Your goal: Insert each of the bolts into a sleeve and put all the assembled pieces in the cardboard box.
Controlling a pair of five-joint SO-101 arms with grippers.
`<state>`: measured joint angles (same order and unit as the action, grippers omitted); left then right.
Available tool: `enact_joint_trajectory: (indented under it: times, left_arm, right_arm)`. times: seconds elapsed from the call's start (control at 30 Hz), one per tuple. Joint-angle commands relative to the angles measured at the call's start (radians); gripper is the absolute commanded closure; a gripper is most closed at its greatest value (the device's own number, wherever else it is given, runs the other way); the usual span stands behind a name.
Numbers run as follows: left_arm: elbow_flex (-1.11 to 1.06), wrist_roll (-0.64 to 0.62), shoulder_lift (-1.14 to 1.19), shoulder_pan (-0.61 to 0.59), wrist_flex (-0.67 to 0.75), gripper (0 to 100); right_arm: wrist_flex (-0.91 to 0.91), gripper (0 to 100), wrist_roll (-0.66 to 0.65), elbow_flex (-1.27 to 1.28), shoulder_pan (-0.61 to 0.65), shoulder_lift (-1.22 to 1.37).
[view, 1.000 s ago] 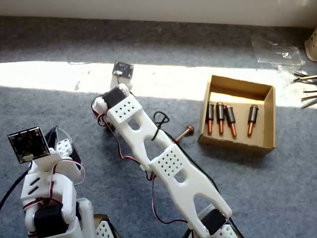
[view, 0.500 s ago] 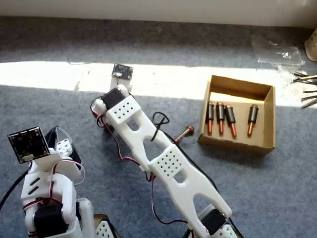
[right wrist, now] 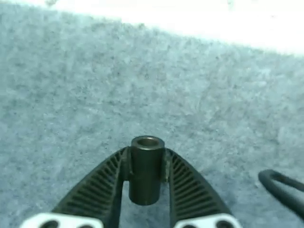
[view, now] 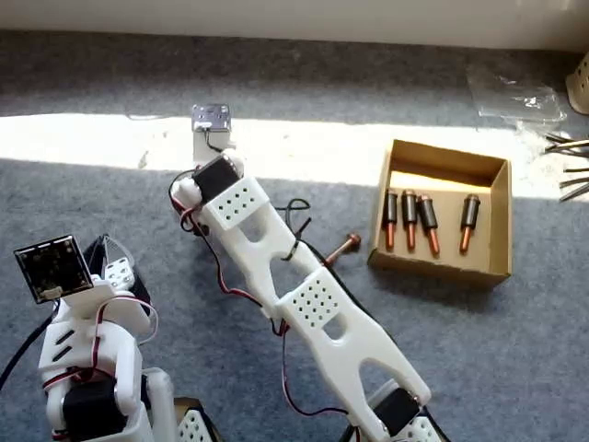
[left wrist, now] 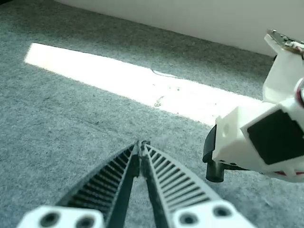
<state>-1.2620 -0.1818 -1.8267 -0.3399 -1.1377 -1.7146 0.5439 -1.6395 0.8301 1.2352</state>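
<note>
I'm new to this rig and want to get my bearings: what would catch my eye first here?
The long white right arm lies stretched across the grey carpet, its claw clamped on a dark sleeve. Next comes the cardboard box on the right of the high view, with four assembled pieces lying side by side, and one loose bolt on the carpet just outside it.

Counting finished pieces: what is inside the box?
Four sleeved bolts lie side by side on the floor of the box, three close together and one apart. The near wall hides a thin strip of floor behind it.
</note>
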Motion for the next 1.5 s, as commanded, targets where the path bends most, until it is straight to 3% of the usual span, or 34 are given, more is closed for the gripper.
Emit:
enact_joint_trajectory:
  times: [0.0,0.43,0.63,0.83,1.07,1.47]
  left_arm:
    - [0.019,0.006,0.001,-0.012,0.003,97]
    - [-0.018,0.006,0.001,-0.005,0.005,97]
    - [-0.079,0.005,0.001,-0.004,0.089,97]
    - [-0.094,0.005,0.001,-0.001,0.110,97]
    - [-0.096,0.005,0.001,0.096,0.104,97]
    - [-0.096,0.005,0.001,0.104,0.103,97]
  right_arm:
    - [-0.010,99.5,-0.074,-0.154,-0.022,-0.143]
    - [-0.039,99.5,-0.368,-0.154,-0.094,-0.363]
    - [-0.047,99.5,-0.503,-0.154,-0.171,-0.486]
    - [-0.050,99.5,-0.508,-0.154,-0.275,-0.670]
    - [-0.051,99.5,-0.508,-0.154,-0.401,-0.831]
    - [-0.051,99.5,-0.508,-0.151,-0.412,-1.033]
